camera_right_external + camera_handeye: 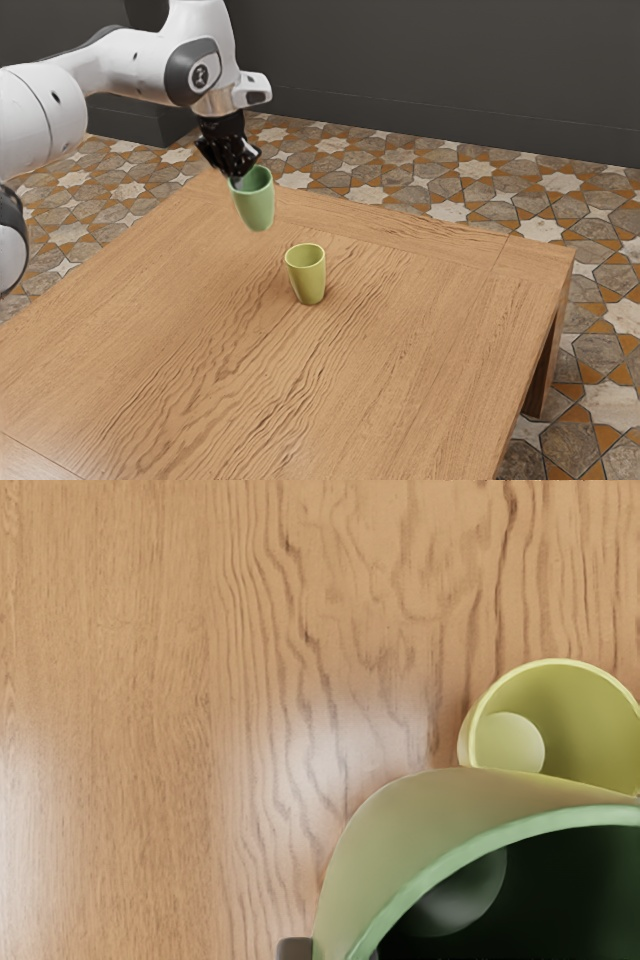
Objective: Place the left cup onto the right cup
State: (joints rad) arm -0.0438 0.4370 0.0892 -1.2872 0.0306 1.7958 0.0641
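The arm [110, 65] is big, white and round, like fat smooth tubes joined together. One joint has a grey round cap [200, 70] with a tiny white mark on it. Under it sit a shiny silver ring [214, 103] and a small white box [252, 90]. The fingers [236, 165] are black.

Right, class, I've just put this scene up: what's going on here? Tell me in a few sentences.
The gripper is shut on the rim of a green cup and holds it in the air above the wooden table, slightly tilted. A yellow-green cup stands upright on the table, lower and toward the exterior view's right of the held one. In the wrist view the held cup sits close under the hand, with the standing cup just beyond it. The two cups are apart, so the stacking is not yet done.
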